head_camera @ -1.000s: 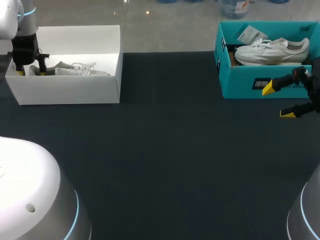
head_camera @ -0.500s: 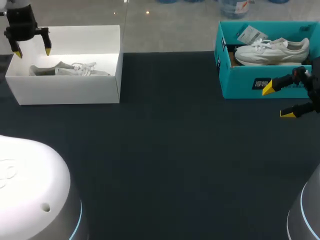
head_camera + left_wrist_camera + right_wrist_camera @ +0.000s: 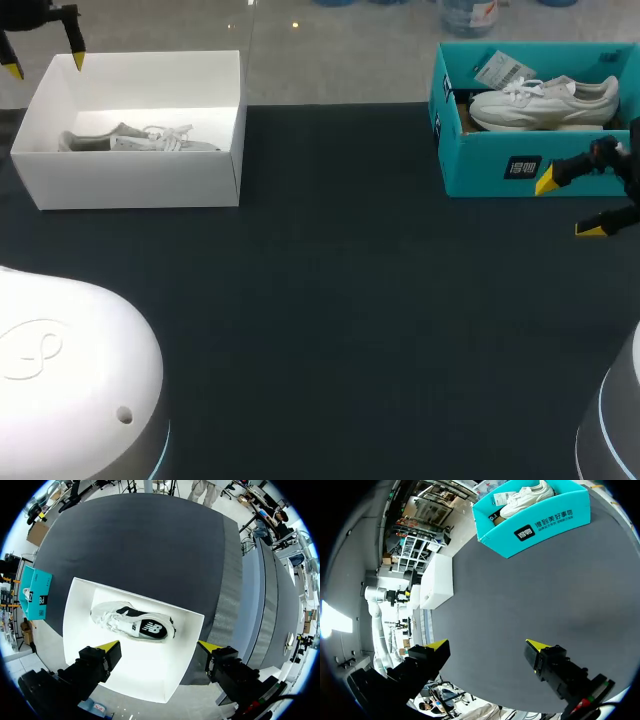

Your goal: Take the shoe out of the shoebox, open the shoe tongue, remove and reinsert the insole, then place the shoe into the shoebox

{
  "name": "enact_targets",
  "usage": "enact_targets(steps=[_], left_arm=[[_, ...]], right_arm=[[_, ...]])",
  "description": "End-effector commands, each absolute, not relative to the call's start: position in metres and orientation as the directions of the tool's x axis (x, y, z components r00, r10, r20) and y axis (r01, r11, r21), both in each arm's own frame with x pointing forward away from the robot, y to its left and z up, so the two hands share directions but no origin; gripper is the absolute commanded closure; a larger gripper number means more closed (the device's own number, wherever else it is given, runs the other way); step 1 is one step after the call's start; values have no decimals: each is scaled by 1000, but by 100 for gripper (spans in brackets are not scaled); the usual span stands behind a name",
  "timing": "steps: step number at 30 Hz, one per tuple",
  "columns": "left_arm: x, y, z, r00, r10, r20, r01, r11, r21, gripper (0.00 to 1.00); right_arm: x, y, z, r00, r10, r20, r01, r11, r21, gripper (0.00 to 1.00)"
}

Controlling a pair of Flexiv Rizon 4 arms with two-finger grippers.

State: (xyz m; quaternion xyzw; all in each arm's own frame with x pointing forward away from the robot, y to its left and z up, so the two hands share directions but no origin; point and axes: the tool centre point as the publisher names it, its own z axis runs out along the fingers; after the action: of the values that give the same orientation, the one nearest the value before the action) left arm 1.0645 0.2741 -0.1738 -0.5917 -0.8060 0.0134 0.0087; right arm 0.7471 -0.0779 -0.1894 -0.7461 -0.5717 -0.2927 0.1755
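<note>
Dark table (image 3: 340,300): white shoebox (image 3: 130,180) far left, teal shoebox (image 3: 480,160) far right.

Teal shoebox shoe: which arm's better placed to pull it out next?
Right. The right arm has its jaws open by the near wall of the teal shoebox, with the white shoe lying inside. The left arm is across the table, above the white box.

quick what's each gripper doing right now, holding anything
Left gripper: open, empty, above the white box.
Right gripper: open, empty, in front of the teal box.
</note>
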Motion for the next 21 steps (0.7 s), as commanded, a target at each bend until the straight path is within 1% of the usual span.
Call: enact_targets(steps=[1,4,8,12,14,15,21], left_arm=[[1063,275,-170,-298,954,0,954,298,-31,0],[1063,275,-170,-298,954,0,954,298,-31,0],[1063,275,-170,-298,954,0,954,298,-31,0],[1063,275,-170,-298,954,0,954,298,-31,0],[1063,275,-170,-298,954,0,954,298,-31,0],[1063,275,-170,-298,954,0,954,298,-31,0],[1063,275,-170,-298,954,0,954,298,-31,0]], right_arm=[[764,-117,-166,202,858,472,965,-256,53,0],[774,-142,-155,209,911,354,968,-244,58,0],[782,-165,-132,201,951,235,970,-226,86,0],[789,-177,-120,163,972,170,982,-176,65,0],[794,-182,-118,165,973,160,983,-176,54,0],[794,-185,-117,190,969,160,978,-201,51,0],[794,-185,-117,190,969,160,978,-201,51,0]])
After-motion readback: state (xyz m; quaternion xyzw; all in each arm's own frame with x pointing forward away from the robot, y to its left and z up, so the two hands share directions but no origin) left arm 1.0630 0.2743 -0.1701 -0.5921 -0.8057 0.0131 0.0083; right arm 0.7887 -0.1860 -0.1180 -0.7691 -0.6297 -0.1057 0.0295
